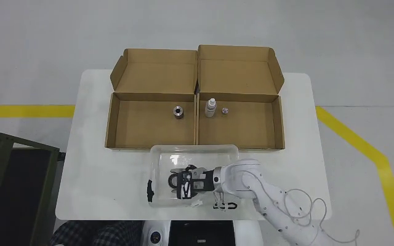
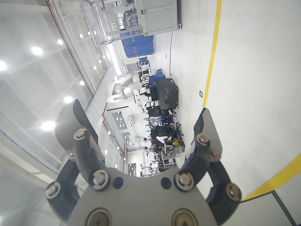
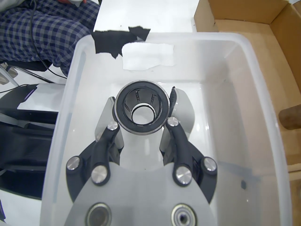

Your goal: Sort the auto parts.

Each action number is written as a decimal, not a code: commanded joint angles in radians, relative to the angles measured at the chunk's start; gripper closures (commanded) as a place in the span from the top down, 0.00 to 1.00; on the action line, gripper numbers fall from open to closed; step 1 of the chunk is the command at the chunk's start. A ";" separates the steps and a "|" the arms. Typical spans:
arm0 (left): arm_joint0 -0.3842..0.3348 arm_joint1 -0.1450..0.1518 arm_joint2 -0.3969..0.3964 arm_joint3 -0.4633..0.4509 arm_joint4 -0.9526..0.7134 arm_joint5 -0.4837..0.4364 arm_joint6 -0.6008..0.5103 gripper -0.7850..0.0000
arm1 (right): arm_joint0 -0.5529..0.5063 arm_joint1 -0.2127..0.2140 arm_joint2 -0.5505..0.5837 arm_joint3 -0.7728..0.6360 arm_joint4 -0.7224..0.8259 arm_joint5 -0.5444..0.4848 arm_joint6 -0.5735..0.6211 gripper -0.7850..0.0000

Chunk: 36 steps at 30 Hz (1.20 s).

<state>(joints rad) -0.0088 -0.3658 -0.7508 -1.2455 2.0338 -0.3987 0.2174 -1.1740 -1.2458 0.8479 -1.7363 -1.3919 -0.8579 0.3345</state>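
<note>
- Right wrist view: the right gripper is inside the clear bin. Its fingers press on opposite sides of the linear bearing, which is held on end with the bore facing the camera.
- Left gripper: jaws spread wide, nothing between them, pointed away from the table.
- Handling: the bearing appears to be steel. Expect it to be rigid, heavy for its bulk and smooth-walled, so slip is the likely fault.
- Hold point: grip across the outer wall near mid-height, pads square to the cylinder.
- Destination: probably the left box, where a similar metal part lies.
</note>
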 commanded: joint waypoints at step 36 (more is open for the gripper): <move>0.000 0.000 0.000 0.000 0.000 0.000 0.000 1.00 | -0.009 0.030 0.192 -0.207 0.375 0.150 -0.058 0.00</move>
<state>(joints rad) -0.0088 -0.3658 -0.7508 -1.2455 2.0338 -0.3987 0.2174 -1.1843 -1.2156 1.0401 -1.9423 -1.0218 -0.7096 0.2760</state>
